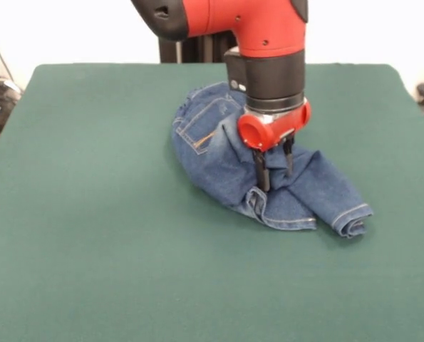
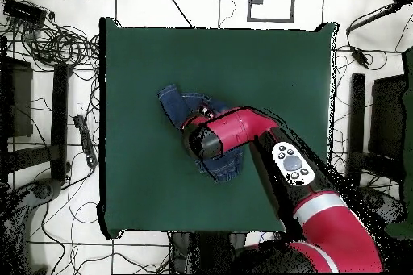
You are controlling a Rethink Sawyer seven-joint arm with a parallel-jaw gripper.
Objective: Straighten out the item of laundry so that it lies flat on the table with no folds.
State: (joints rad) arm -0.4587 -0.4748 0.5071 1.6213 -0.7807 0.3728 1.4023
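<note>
The small blue denim jeans (image 1: 212, 146) lie crumpled in a heap right of the middle of the dark green table (image 1: 90, 214). A back pocket with orange stitching faces up at the heap's far left. The legs are folded over at the near right, with hems showing. My gripper (image 1: 276, 178) points down at a slight tilt over the folded legs. Its two black fingers (image 1: 261, 174) are apart, and their tips rest on the cloth. In the overhead view the jeans (image 2: 173, 102) stick out from under my red wrist (image 2: 214, 139), which hides the gripper. The table (image 2: 266, 70) also shows there.
My red and black arm (image 1: 265, 43) comes down from the top over the jeans' far part. The black pedestal (image 1: 190, 50) stands behind the table's far edge. Cables (image 2: 48, 46) and equipment lie on the floor round the table.
</note>
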